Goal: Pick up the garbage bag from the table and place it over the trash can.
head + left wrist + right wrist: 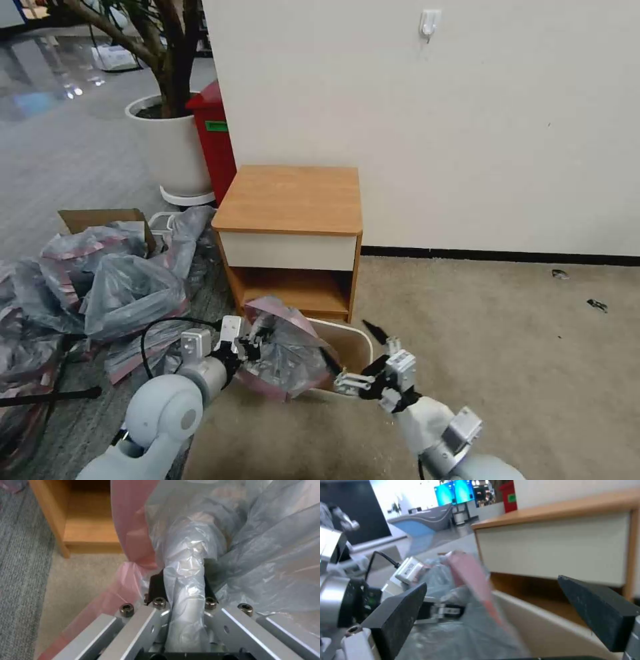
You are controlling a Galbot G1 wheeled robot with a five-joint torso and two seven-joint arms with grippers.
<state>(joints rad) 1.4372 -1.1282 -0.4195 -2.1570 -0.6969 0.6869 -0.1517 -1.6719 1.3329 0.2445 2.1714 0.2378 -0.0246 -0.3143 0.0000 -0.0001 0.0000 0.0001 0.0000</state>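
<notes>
Crinkled translucent garbage bag in left gripper

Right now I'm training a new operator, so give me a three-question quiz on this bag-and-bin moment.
1. True or false: the left gripper is shut on a fold of the garbage bag.
2. How do the right gripper's jaws stand? A) shut on the bag B) open, beside the trash can C) gripping the table
3. Fill in: the trash can stands on the carpet just in front of the ___.

Key
1. True; the plastic is pinched between its fingers.
2. B; the pads stand wide apart with nothing between them.
3. table
</notes>
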